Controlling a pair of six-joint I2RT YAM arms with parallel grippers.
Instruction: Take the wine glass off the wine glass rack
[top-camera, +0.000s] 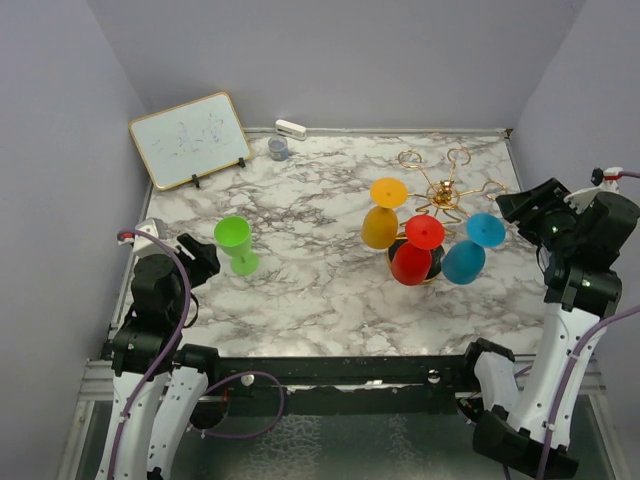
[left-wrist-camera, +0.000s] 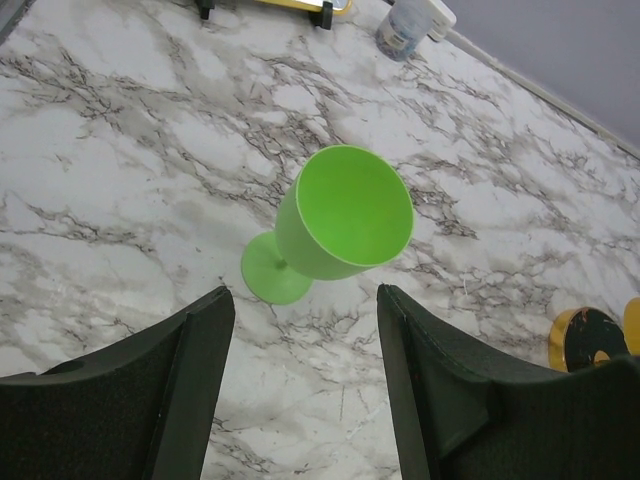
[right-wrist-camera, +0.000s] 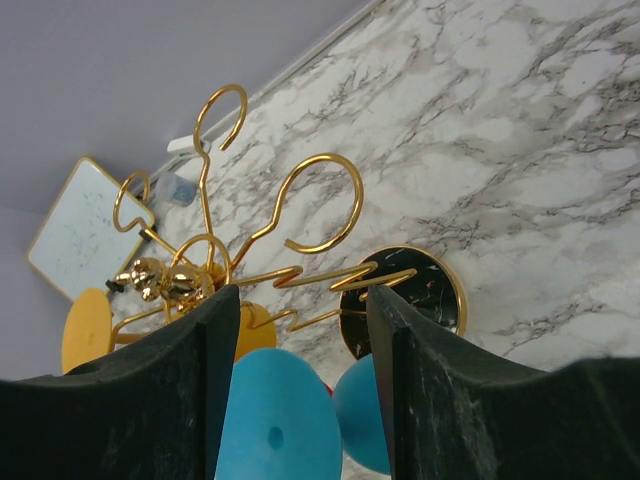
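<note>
The right gripper (right-wrist-camera: 305, 300) is half spread and empty. It is lined up on the blue wine glass (right-wrist-camera: 275, 425), whose foot shows between its fingers, probably to lift it off its wire arm. That glass hangs upside down at 5 o'clock on the wine glass rack (top-camera: 440, 197). The left gripper (left-wrist-camera: 305, 300) is part open just left of the green glass (left-wrist-camera: 345, 215), which stands upright at the table's (top-camera: 300, 290) 9 o'clock. Only the overhead view shows the gap between right gripper and blue glass.

Soft, even light is falling from overhead, throwing only faint shadows on the marble worktop (top-camera: 300, 290). The wine glass rack (right-wrist-camera: 160, 280) is glinting with small highlights. All 3 views are looking bright and sharp.
</note>
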